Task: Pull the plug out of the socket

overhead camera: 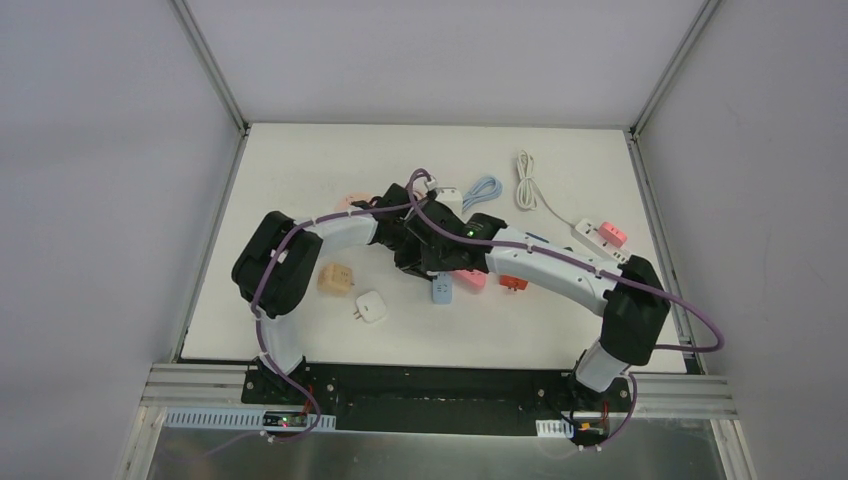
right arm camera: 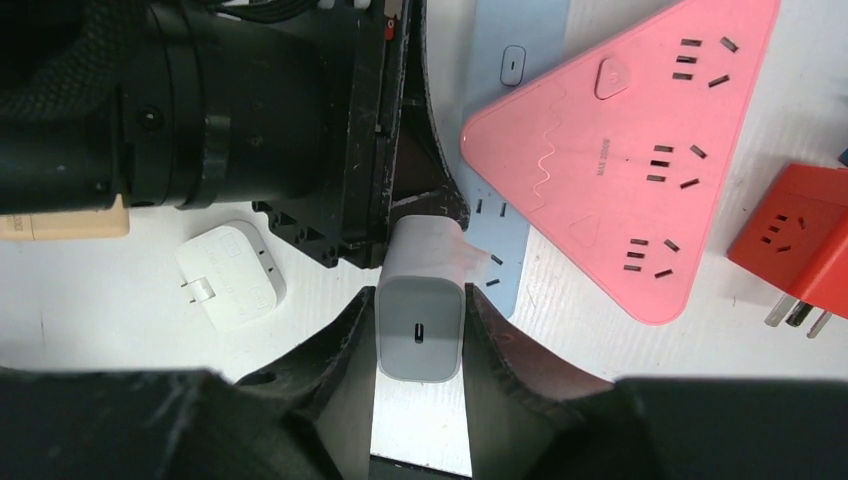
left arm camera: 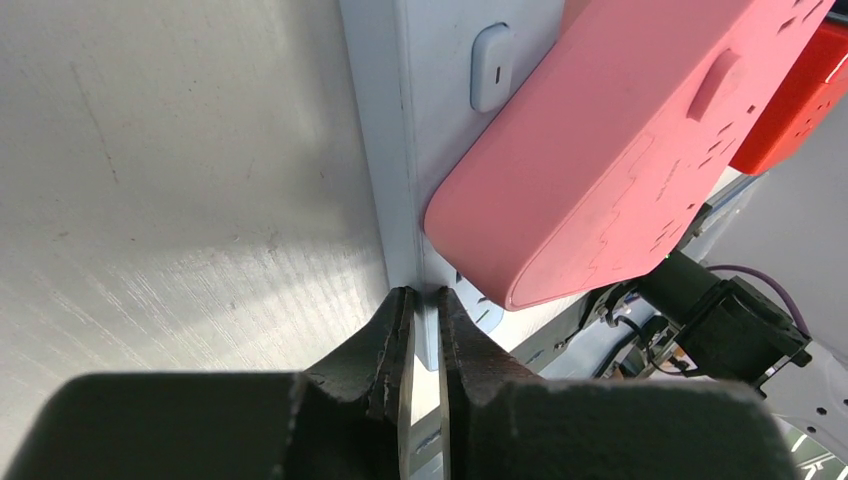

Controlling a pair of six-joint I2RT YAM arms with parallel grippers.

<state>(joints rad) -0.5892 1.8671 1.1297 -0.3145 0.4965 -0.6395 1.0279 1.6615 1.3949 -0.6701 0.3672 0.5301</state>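
On the left, the left gripper point(left arm camera: 420, 300) is seen pressed tight onto the thin edge of the long pale blue plastic power strip point(left arm camera: 420, 120), evidently so the strip is pinned against the pull. At centre, the white block-shaped charger plug point(right arm camera: 420, 335) is out of that strip, clamped between the 2 fingers of the right gripper point(right arm camera: 420, 298). Just right, the pink triangular socket block point(right arm camera: 620, 160) is left untouched, lying partly over the strip. Extraction is judged already done.
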